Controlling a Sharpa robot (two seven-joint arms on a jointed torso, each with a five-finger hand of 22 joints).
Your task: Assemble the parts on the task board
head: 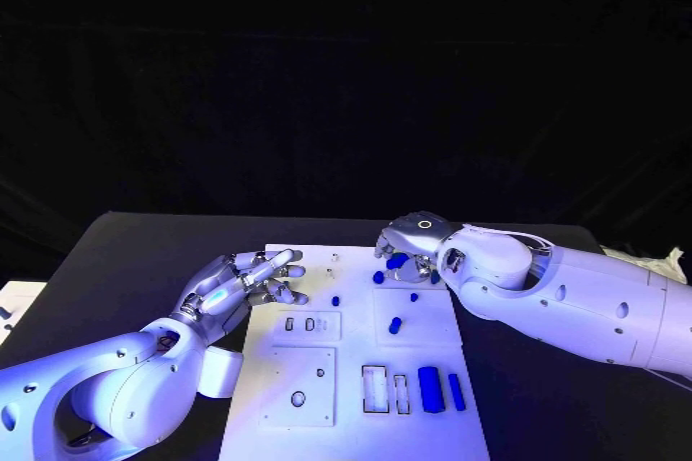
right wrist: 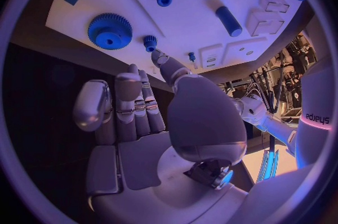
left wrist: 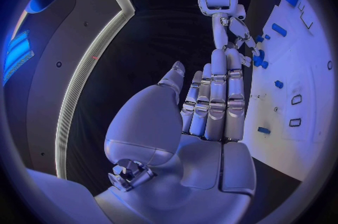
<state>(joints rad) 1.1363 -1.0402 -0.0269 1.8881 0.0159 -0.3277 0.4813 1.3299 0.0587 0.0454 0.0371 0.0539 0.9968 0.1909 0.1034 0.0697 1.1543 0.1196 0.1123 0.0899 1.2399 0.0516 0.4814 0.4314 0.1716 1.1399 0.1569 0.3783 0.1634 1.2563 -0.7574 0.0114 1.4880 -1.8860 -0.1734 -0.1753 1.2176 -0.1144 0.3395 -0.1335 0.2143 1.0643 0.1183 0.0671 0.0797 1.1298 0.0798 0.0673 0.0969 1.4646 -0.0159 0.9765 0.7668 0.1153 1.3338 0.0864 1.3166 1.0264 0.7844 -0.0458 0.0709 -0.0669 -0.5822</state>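
From the head view we see the task board (head: 353, 381) lying mid-desk with blue parts (head: 430, 388) scattered on it, our left hand (head: 245, 284) at its left edge, fingers straight and holding nothing, and our right hand (head: 411, 243) hanging over the parts at its far end. The left wrist view shows the left hand's fingers (left wrist: 214, 100) pressed together side by side and empty, and the board's rectangular recesses (left wrist: 296, 99) look unfilled. In the right wrist view the right hand's fingers (right wrist: 134, 106) reach partly curled, empty, toward a blue gear (right wrist: 110, 31) and a small peg (right wrist: 150, 42); we judge a careless descent could knock those loose pieces off the board.

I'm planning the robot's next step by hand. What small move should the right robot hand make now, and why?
Probably lower the right robot hand onto the blue gear and close on it. The hand hovers over the far end of the white board with fingers partly curled and nothing held, and the gear lies just beyond its fingertips.
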